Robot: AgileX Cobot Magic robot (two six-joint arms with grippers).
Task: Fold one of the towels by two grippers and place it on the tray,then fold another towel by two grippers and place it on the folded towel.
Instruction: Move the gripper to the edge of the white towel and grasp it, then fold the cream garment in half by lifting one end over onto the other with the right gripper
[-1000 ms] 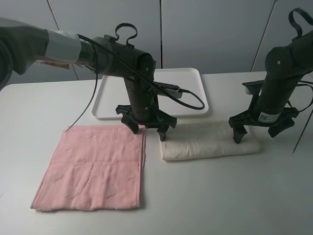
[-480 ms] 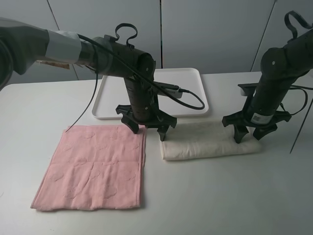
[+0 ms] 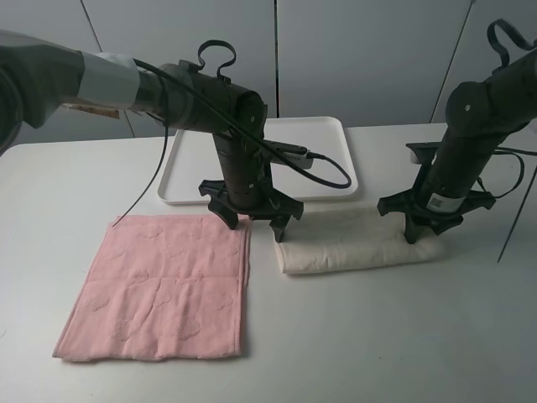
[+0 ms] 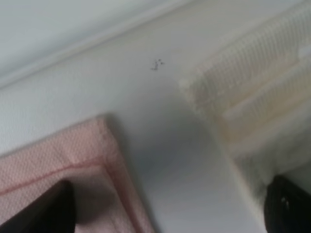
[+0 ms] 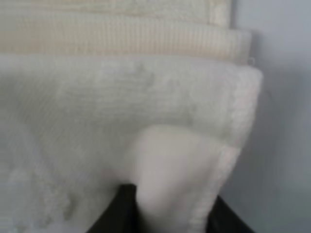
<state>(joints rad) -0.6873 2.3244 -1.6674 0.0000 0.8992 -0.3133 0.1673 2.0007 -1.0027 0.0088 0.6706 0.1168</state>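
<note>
Exterior high: illegible label (image 3: 437,201), right pincer (image 3: 425,232)

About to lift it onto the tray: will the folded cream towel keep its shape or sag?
Likely sags: the cream towel is soft cloth, bunched inside the right end effector. Its fold may open too, since the left end effector stands open, not gripping the other end.

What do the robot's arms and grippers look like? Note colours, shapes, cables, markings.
Both arms are thick, black tubes. The left arm has a grey wrapped section and a looping black cable; the right arm bears a white label. The left gripper and right gripper are black two-fingered claws.
</note>
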